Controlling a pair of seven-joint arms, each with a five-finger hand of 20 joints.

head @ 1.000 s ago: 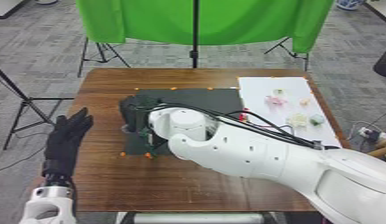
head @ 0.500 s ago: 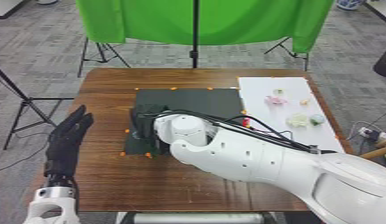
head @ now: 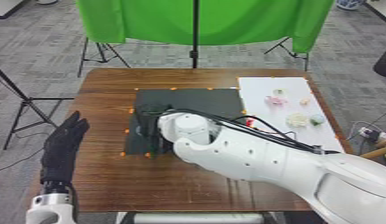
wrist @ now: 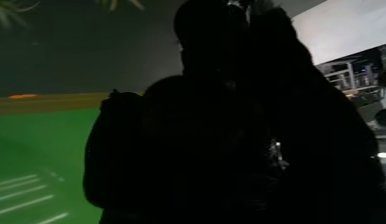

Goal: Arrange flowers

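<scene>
Having my right hand [head: 150,118] just inside the dark mat's [head: 207,99] left edge, I had table [head: 194,192] room nearward; couldn't tell if clenched, released or grasping. Flowers [head: 297,120] lay right of the mat.

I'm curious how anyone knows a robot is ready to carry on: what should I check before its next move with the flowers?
1. Dark mat flat on the table: ok.
2. Loose flowers to choose from: ok, a pink flower and a cream flower lie on the white sheet.
3. Left hand out of the way: ok, open by the table's left edge.
4. Right hand over the mat: ok.
5. Right hand holding a flower: cannot tell.
</scene>
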